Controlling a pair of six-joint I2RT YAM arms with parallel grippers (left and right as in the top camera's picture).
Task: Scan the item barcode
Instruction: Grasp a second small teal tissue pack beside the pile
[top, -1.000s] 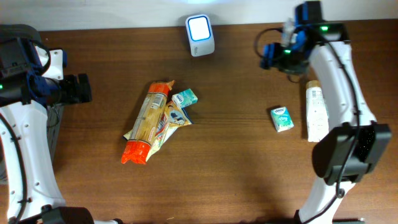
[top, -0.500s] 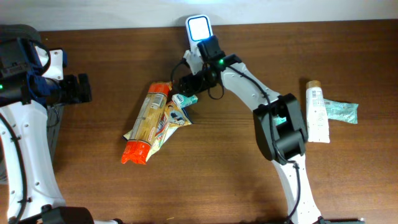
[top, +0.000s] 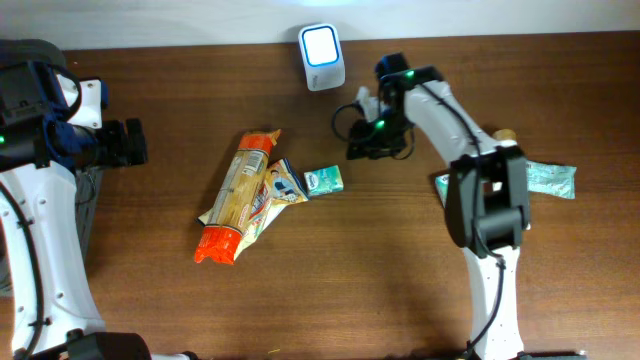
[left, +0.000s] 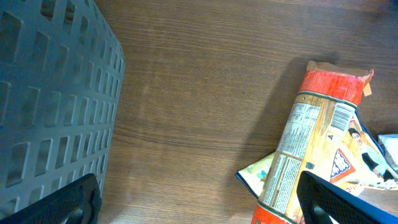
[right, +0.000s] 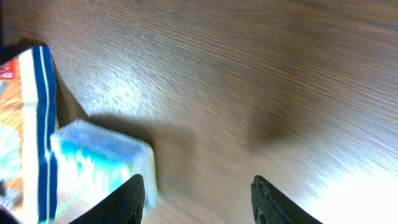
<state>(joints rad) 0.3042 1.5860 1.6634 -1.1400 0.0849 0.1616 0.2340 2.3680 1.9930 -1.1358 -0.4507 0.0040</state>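
Observation:
A white barcode scanner (top: 322, 55) with a lit face stands at the table's back edge. A small teal tissue pack (top: 323, 180) (right: 99, 162) lies flat beside a snack packet (top: 283, 186). My right gripper (top: 358, 145) (right: 199, 202) hovers just right of and behind the pack, open, with only bare wood between its fingers (right: 127, 198). A long orange pasta bag (top: 240, 195) (left: 317, 143) lies left of the packet. My left gripper (top: 125, 142) (left: 199, 205) stands wide open at the far left, holding nothing.
A grey slotted basket (left: 56, 93) sits by the left arm. At the right lie a white tube (top: 505, 136), a teal packet (top: 552, 178) and a small teal box (top: 441, 184), partly behind the right arm. The table's back edge (top: 200, 45) runs behind the scanner.
The right gripper has pulled back to the right, away from the pasta bag, and its jaws have narrowed. The teal tissue pack now lies lower and further right. The left arm has not moved.

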